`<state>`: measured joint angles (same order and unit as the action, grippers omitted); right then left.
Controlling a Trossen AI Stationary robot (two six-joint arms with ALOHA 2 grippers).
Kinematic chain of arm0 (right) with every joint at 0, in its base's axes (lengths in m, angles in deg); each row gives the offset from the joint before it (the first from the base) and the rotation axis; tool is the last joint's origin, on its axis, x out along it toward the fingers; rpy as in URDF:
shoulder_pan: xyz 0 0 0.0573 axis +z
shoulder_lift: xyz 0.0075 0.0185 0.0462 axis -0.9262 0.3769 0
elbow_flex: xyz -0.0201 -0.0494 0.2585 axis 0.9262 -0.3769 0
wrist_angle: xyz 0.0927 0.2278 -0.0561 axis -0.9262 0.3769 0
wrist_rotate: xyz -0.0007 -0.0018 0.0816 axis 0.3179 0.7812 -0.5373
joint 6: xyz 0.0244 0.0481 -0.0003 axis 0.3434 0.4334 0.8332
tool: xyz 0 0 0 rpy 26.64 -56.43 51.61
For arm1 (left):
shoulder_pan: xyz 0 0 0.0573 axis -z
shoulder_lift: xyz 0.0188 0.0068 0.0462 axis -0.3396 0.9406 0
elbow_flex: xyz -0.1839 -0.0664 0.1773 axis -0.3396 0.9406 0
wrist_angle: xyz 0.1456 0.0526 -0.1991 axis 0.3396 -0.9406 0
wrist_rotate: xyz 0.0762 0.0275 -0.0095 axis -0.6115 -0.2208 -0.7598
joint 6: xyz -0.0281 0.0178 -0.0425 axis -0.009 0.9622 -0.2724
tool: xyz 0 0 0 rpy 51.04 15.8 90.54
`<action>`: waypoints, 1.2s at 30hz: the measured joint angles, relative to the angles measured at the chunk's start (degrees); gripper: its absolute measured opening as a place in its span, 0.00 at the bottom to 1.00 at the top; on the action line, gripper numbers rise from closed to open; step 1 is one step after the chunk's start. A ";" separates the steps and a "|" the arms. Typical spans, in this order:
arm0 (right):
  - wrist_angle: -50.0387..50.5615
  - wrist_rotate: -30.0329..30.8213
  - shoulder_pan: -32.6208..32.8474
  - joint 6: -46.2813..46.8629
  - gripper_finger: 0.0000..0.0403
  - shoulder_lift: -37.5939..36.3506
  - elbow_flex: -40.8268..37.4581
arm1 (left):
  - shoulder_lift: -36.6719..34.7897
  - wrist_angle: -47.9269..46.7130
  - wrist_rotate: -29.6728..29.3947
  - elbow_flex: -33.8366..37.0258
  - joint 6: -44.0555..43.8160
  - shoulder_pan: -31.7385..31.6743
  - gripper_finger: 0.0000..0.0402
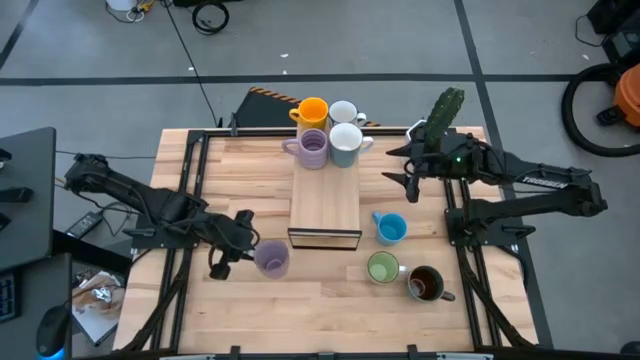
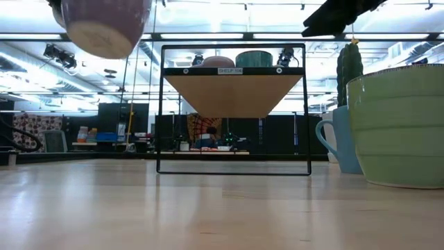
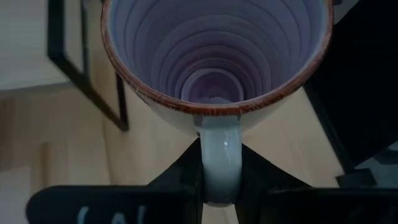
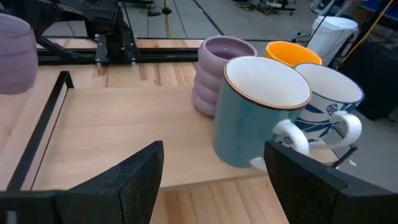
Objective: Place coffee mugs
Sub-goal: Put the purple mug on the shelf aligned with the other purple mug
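My left gripper (image 1: 243,250) is shut on a purple ribbed mug (image 1: 272,258), held above the table left of the wooden shelf (image 1: 325,205). The low view shows the mug's base (image 2: 104,28) high off the tabletop. On the shelf's far end stand an orange mug (image 1: 313,110), a white patterned mug (image 1: 343,112), a second purple mug (image 1: 313,148) and a pale teal mug with a white inside (image 1: 345,143). A blue mug (image 1: 390,228), a green mug (image 1: 382,267) and a dark brown mug (image 1: 425,283) stand on the table to the shelf's right. My right gripper (image 1: 405,180) is open and empty, right of the shelf's far end. My left gripper pinches the purple mug's handle (image 3: 221,162) between its two fingers (image 3: 174,186). The fingers come slanting down from the table's left side. The mug is lifted clear of the table, about upright with its mouth (image 3: 217,56) up, on the right side of the fingers.
A cactus in a pot (image 1: 445,110) stands at the far right, just behind my right arm. The shelf is a wooden top on a black wire frame (image 2: 232,170). Bare tabletop (image 1: 300,300) lies along the near edge.
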<state>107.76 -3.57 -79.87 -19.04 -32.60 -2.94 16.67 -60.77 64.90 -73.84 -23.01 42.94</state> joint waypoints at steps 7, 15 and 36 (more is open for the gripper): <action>0.02 -5.03 -3.65 -0.02 0.70 0.04 0.00 | -0.91 -1.23 4.73 0.00 3.06 -4.97 0.14; 0.45 -7.49 -6.65 1.33 0.70 0.07 0.00 | -1.88 -1.78 9.73 -0.04 7.16 -10.02 0.14; 3.23 -6.32 -11.13 1.12 0.70 0.37 0.00 | -7.87 -9.64 1.62 -6.32 16.93 -19.78 0.14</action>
<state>110.98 -9.90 -90.99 -17.92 -32.22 -2.94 8.80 -70.40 66.51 -80.16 -6.07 23.15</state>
